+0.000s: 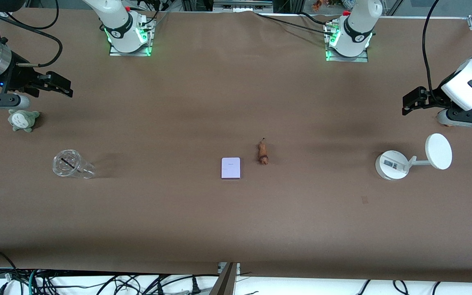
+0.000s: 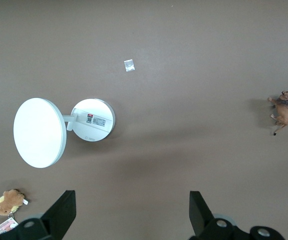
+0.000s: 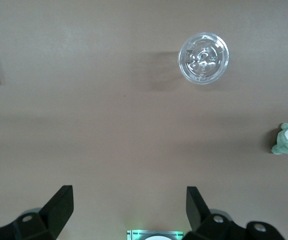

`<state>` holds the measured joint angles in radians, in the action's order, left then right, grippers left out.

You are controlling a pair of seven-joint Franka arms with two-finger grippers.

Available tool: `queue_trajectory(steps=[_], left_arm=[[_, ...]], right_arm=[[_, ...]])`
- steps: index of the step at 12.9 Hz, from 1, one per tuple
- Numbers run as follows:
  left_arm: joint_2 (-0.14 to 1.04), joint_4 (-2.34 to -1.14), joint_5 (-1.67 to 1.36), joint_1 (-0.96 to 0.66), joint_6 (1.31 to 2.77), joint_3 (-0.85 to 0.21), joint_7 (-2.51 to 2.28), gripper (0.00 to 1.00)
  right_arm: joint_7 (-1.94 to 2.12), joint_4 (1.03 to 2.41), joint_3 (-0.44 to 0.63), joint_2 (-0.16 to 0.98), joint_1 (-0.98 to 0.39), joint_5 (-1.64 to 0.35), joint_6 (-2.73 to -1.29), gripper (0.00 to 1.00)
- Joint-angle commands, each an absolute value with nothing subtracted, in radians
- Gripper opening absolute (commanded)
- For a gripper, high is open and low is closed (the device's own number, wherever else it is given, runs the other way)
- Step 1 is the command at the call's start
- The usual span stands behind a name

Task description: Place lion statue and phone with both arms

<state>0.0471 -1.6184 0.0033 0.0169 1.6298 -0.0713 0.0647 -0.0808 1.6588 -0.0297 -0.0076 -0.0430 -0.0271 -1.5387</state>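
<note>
The small flat pale lavender rectangular phone and the slender orange-brown hard lion statue are found lying side by side mid-table, apart from each other, the phone slightly nearer the front camera and toward the right arm's end. Neither is gripped; both are judged to be either already set down or not yet picked (which cannot be settled from this moment).

The left gripper is held over the table at the left arm's end, fingers spread and empty, above the area by the white round-based disc stand; the lion is well apart from it. A small brown plush with a card tag is noted in the left wrist view.

The right gripper is parked at the opposite end, fingers likewise spread and empty, over the grey-green plush toy, with the clear plastic cup nearby. The phone is well apart from it.
</note>
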Motion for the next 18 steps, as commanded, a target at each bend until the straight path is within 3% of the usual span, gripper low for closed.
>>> queue_trajectory(steps=[1, 13, 18], left_arm=[[0.049, -1.606, -0.014, 0.021, 1.615, -0.075, 0.083, 1.0], [0.046, -1.611, -0.025, 0.006, 1.615, -0.08, 0.0, 1.0], [0.087, -1.621, -0.081, 0.0, 1.618, -0.133, -0.029, 1.0]], right_arm=[[-0.116, 1.631, -0.038, -0.003, -0.038, -0.012, -1.513, 1.0], [-0.133, 1.62, -0.038, 0.018, -0.078, -0.005, -1.514, 1.0], [-0.13, 1.618, -0.028, 0.018, -0.071, -0.003, -1.523, 1.0]])
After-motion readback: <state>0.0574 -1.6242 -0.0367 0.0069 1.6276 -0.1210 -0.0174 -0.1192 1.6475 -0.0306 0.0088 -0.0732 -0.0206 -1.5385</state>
